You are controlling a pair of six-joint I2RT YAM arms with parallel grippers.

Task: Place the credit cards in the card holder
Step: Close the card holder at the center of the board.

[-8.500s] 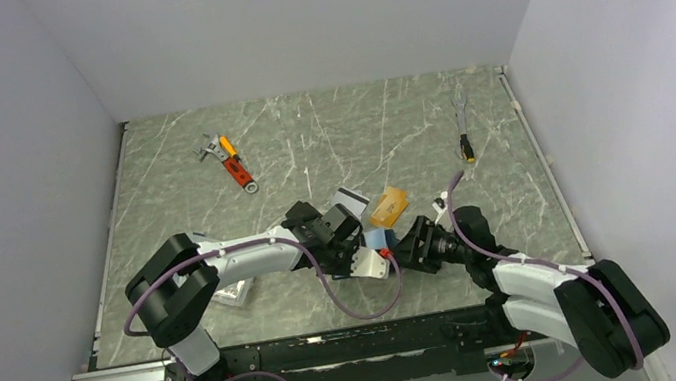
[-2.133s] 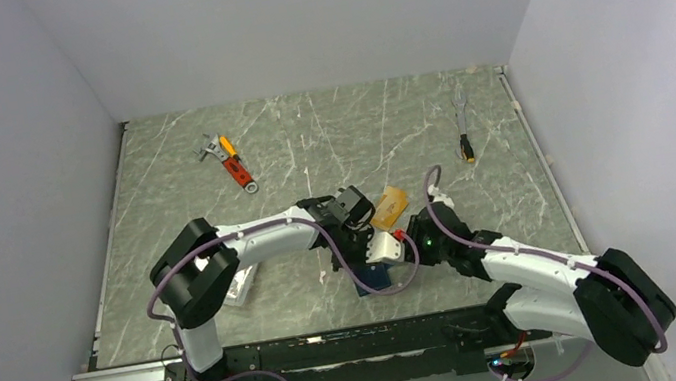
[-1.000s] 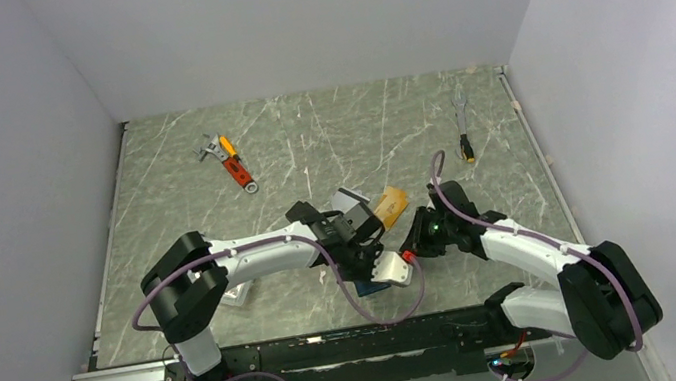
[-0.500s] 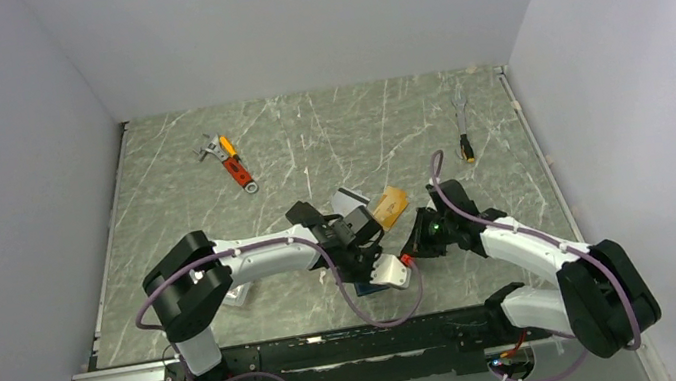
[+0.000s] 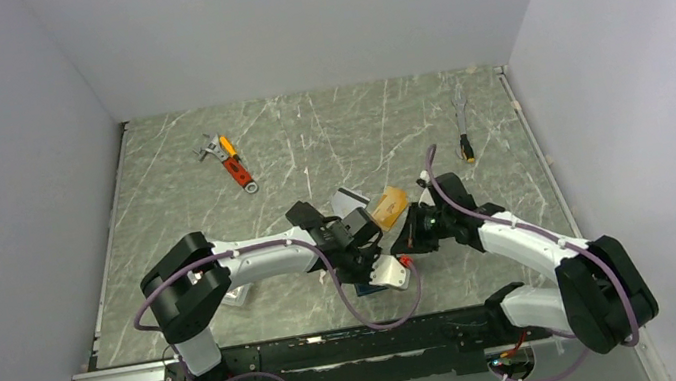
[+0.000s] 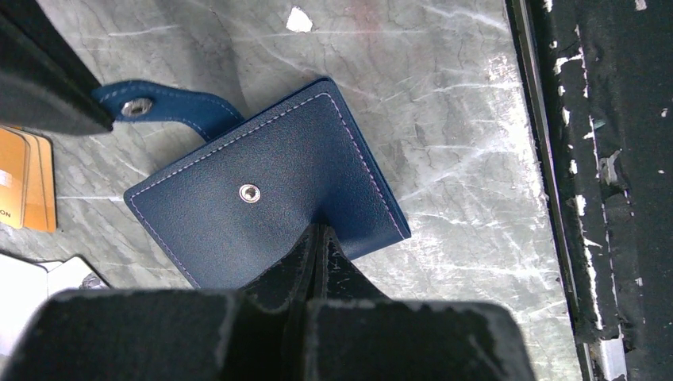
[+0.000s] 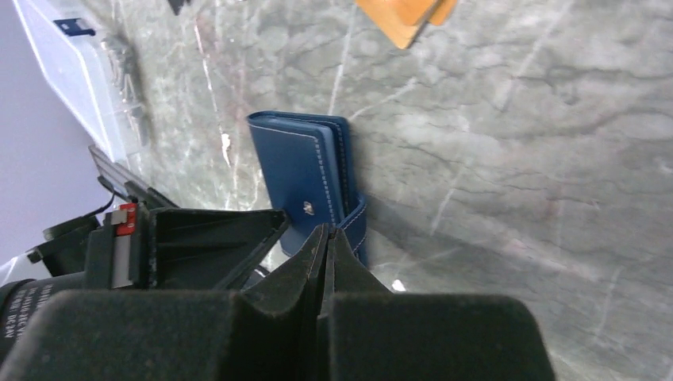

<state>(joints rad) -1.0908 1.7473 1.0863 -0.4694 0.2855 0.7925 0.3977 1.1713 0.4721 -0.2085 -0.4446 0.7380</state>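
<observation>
Holder folded, no card loaded yet

The card holder (image 6: 270, 178) lies folded on the surface (image 6: 452, 95), snap tab loose, the orange card (image 6: 28, 178) near it. The left fingers (image 6: 290, 266) are pressed together at its near edge and the right fingers (image 7: 305, 274) together over its tab end, nothing visible between them. Judged next: spread 1 pair and lift the cover to expose the pockets

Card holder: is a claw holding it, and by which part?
The left claw looks pinched on the card holder at its edge below the snap stud. The right claw sits shut beside the tab; grip unclear.
</observation>
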